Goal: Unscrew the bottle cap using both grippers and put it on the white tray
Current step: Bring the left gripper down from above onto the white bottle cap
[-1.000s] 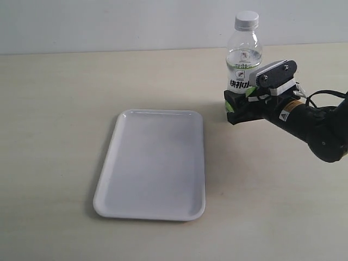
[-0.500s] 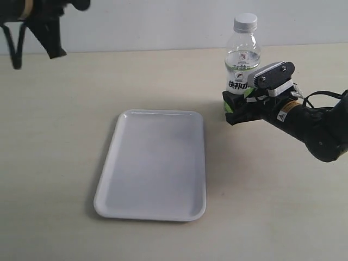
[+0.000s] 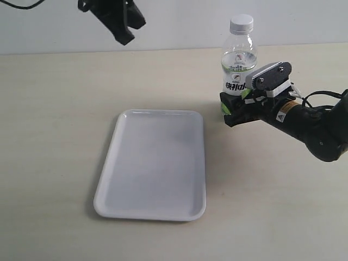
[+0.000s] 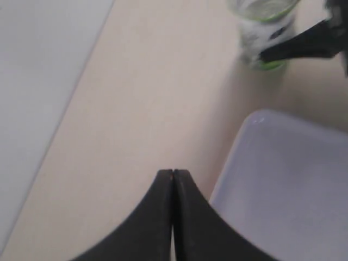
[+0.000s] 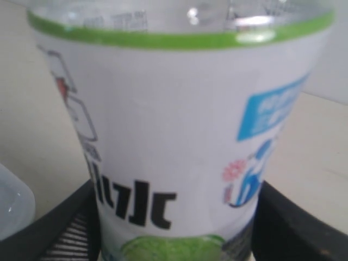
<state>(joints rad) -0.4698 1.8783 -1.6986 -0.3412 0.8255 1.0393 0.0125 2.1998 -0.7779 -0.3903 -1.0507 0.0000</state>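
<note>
At the upper left of the exterior view the left gripper (image 3: 128, 32) hangs in the air, its jaws pressed together on nothing, and the white tray (image 3: 155, 163) lies below it, near the centre. At the upper right the bottle (image 3: 238, 65) stands upright, clamped low by the right gripper (image 3: 235, 106). The bottle cap (image 3: 241, 23) on top is free and lies well to the right of the left gripper, at about the same height.

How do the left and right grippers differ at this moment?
The left gripper is shut on nothing, while the right gripper clamps the bottle at its label. The left gripper hangs high in the air, away from the bottle; the right gripper sits low beside the white tray. The left gripper looks all black, and the right gripper carries a white block. Neither touches the bottle cap.
</note>
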